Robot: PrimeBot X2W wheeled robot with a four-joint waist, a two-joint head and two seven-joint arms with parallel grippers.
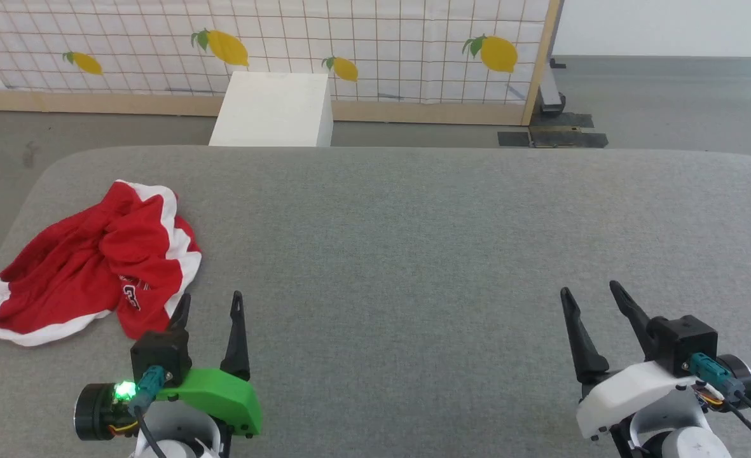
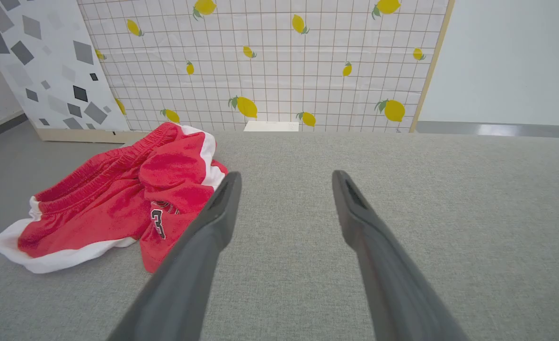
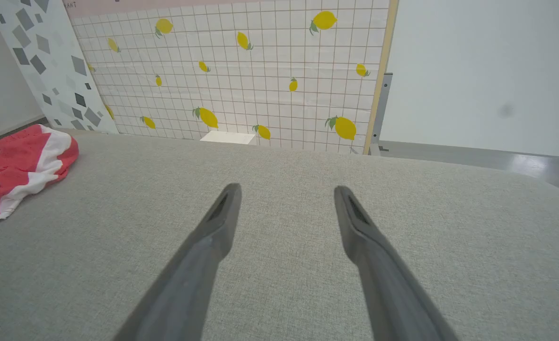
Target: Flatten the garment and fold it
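The garment (image 1: 89,267) is a pair of bright red shorts with white trim, lying crumpled at the left end of the grey table (image 1: 413,242). In the left wrist view the garment (image 2: 113,199) shows its elastic waistband and a dark-and-white printed logo. My left gripper (image 1: 212,302) stands open just to the garment's right, its left finger close to the red cloth, nothing held. Far to the right my right gripper (image 1: 592,291) is open over bare table. The right wrist view has the garment (image 3: 19,166) at its left edge, well away from the right gripper (image 3: 286,192).
A white box (image 1: 273,109) stands on the floor behind the table's far edge. A lemon-print grid panel (image 1: 350,44) in a wooden frame closes off the back. A speckled panel (image 2: 42,61) leans at the far left. Grey floor surrounds the table.
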